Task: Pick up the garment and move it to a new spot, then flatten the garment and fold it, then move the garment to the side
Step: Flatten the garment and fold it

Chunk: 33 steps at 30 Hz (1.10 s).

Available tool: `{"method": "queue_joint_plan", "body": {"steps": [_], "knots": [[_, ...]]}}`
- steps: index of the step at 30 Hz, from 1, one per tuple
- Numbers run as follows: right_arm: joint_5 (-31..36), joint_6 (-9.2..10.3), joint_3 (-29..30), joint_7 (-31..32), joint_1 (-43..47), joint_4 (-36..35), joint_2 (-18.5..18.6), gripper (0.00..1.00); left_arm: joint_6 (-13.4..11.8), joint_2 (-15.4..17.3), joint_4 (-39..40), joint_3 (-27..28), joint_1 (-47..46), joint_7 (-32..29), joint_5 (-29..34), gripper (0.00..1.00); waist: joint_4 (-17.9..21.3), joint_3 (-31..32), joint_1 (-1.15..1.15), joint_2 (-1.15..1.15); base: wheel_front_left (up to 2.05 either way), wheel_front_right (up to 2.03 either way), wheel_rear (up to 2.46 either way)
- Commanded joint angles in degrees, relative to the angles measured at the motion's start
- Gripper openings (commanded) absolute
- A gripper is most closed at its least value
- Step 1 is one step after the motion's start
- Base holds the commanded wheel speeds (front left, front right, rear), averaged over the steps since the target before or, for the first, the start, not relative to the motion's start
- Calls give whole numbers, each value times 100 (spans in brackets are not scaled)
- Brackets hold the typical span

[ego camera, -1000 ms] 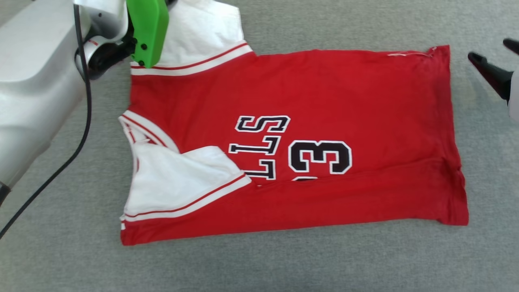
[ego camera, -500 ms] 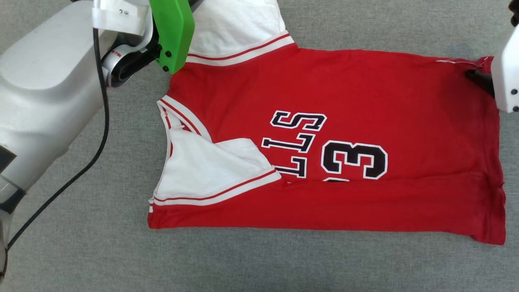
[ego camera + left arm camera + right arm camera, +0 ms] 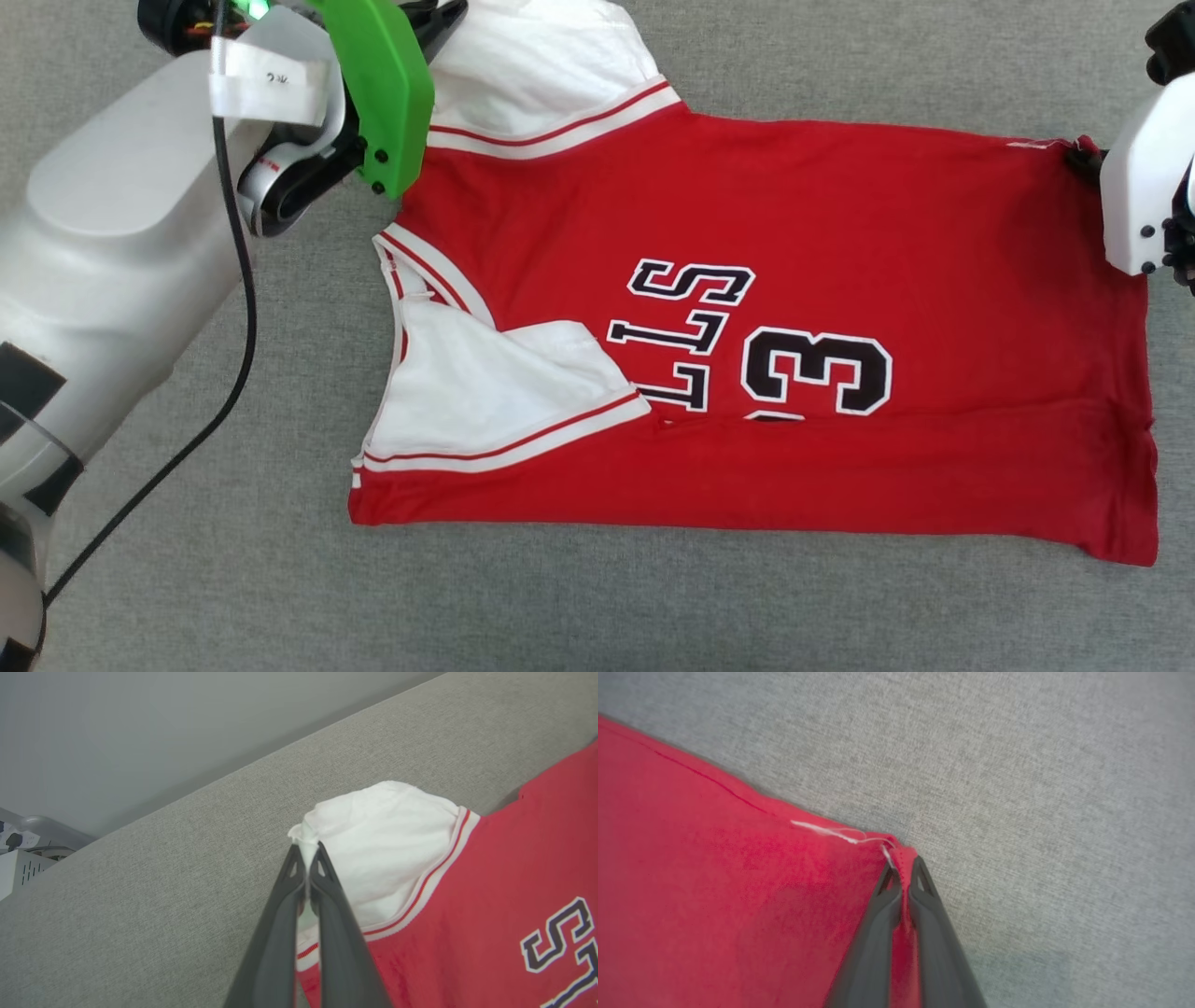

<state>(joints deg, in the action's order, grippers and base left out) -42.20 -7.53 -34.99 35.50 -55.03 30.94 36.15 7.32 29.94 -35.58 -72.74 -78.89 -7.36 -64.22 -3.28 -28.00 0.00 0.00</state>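
Observation:
The garment (image 3: 840, 233), a red jersey with white sleeves and black lettering, lies flat on the grey surface with its near long edge folded over. My left gripper (image 3: 306, 851) is shut on the edge of the far white sleeve (image 3: 387, 835). In the head view a green housing (image 3: 378, 93) at the upper left covers most of that gripper. My right gripper (image 3: 903, 865) is shut on the far red hem corner (image 3: 896, 851), where a loose white thread shows. In the head view that gripper (image 3: 1083, 163) sits at the garment's upper right corner.
The grey fabric surface (image 3: 597, 607) runs all round the garment. My pale left arm (image 3: 103, 252) and its black cable (image 3: 238, 308) lie along the left side. In the left wrist view the surface's far edge meets a grey wall, with a white box (image 3: 18, 870) at the far left.
My right gripper came in from beside the hem, open, and has shut on the red hem corner. The left gripper stays shut on the sleeve. The head camera has shifted.

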Motion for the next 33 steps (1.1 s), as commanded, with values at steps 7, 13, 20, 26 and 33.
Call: {"method": "queue_joint_plan", "body": {"steps": [7,13,20,26,33], "knots": [[-204,4,-193,-1201,570,-21,56,0,-15,34,-215,34,790,493,-216,0,72,724,0,0,0,0,0],[-329,4,-220,-1972,1153,-182,122,0,-195,179,-7,25,1471,865,-229,0,73,1117,0,0,0,0,0],[-394,4,-144,-2454,1945,-516,258,0,-546,350,550,0,2390,1145,-270,0,-3,1508,0,0,0,0,0],[-428,4,124,-2642,2755,-806,355,0,-983,590,1201,-14,3204,1367,-336,0,-39,1746,0,0,0,0,0],[-286,4,605,-2801,3694,-1143,263,0,-1349,738,1697,-21,3971,1524,-528,0,-97,1907,0,0,0,0,0]]}}
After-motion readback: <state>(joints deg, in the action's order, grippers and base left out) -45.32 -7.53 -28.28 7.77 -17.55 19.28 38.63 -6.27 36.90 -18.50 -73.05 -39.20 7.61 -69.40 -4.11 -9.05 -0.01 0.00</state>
